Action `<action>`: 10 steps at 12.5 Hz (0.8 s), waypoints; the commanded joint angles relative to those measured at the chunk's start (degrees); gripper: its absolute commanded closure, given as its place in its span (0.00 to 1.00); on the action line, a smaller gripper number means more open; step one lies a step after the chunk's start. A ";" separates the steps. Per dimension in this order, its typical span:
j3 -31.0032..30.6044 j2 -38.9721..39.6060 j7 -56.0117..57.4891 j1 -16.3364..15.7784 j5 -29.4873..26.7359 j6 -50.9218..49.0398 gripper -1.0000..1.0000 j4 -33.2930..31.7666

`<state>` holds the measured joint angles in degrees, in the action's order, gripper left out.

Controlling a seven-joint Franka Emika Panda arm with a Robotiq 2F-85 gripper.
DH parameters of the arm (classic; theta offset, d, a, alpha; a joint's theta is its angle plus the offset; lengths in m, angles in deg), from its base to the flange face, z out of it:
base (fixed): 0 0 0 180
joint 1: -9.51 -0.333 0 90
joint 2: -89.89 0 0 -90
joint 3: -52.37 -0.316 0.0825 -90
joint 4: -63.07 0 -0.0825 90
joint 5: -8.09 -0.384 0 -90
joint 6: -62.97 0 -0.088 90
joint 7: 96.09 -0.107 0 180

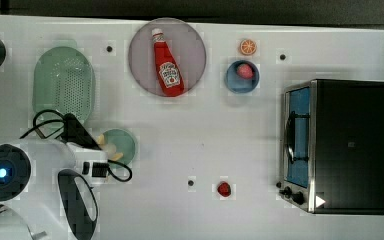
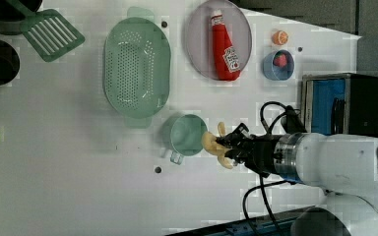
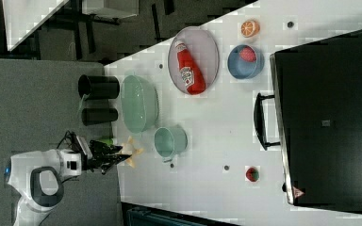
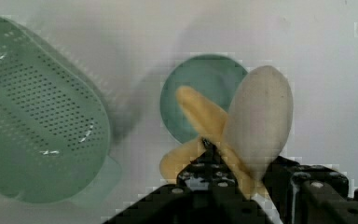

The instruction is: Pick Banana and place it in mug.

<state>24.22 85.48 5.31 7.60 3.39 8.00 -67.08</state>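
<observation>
Clamping black gripper (image 2: 226, 146) on light, stiff, pale yellow peeled toy banana (image 2: 211, 143) near its base, peels splayed, at three o'clock of round teal-green mug (image 2: 187, 133) in left view.

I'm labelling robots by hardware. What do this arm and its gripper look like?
The arm is glossy white with rounded housings, dark grey joint inserts and a silver ring at the wrist. A blue light glows on a round black cap. The gripper is black, with looping black cables beside it.
</observation>
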 commanded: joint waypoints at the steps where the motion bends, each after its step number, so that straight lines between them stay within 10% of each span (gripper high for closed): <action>1: 0.26 6.13 -11.79 0.26 -0.55 3.98 0.73 0.62; 7: 0.51 16.35 -17.15 0.25 6.20 14.01 0.73 -0.58; 10: 0.69 17.69 -17.64 0.23 7.53 18.31 0.49 -1.70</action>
<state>25.67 105.70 -8.70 8.10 10.34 25.37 -70.66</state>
